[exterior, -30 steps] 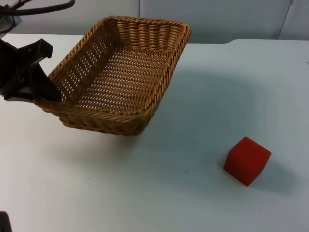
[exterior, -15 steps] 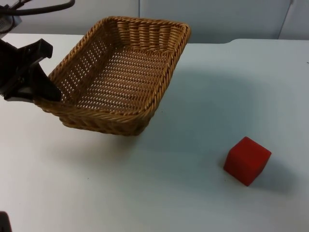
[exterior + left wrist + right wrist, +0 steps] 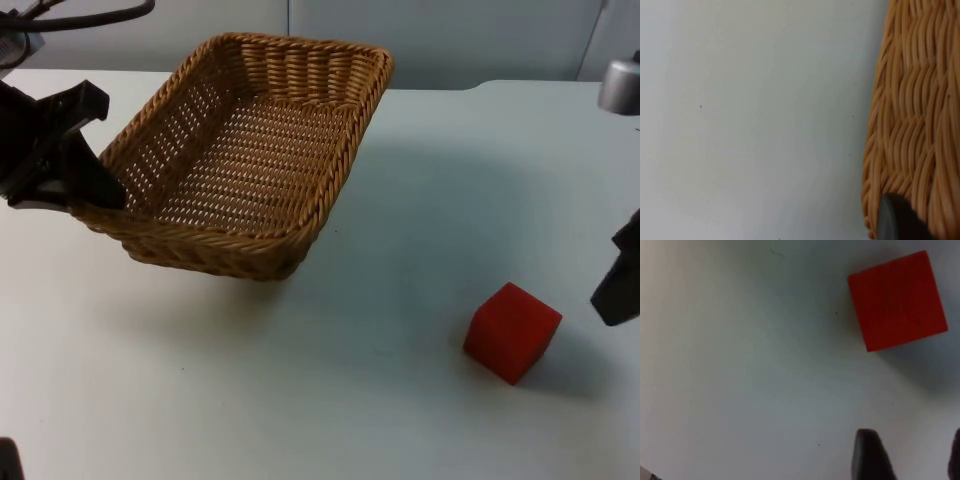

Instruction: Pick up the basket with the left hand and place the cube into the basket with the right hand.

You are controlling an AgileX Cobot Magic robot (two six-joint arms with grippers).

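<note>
L gripper point(image 3: 85, 195) clamps woven wicker basket point(image 3: 250, 150), upper left | R gripper point(image 3: 907, 455) spread beside red cube point(image 3: 511, 332) | next: centre, descend, grip

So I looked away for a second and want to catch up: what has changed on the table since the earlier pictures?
The right gripper has come into the top view from the right edge and now hangs just right of the red cube, fingers apart, not touching it. The left gripper still holds the wicker basket by its rim, tilted, in the same place. The cube has not moved.
</note>
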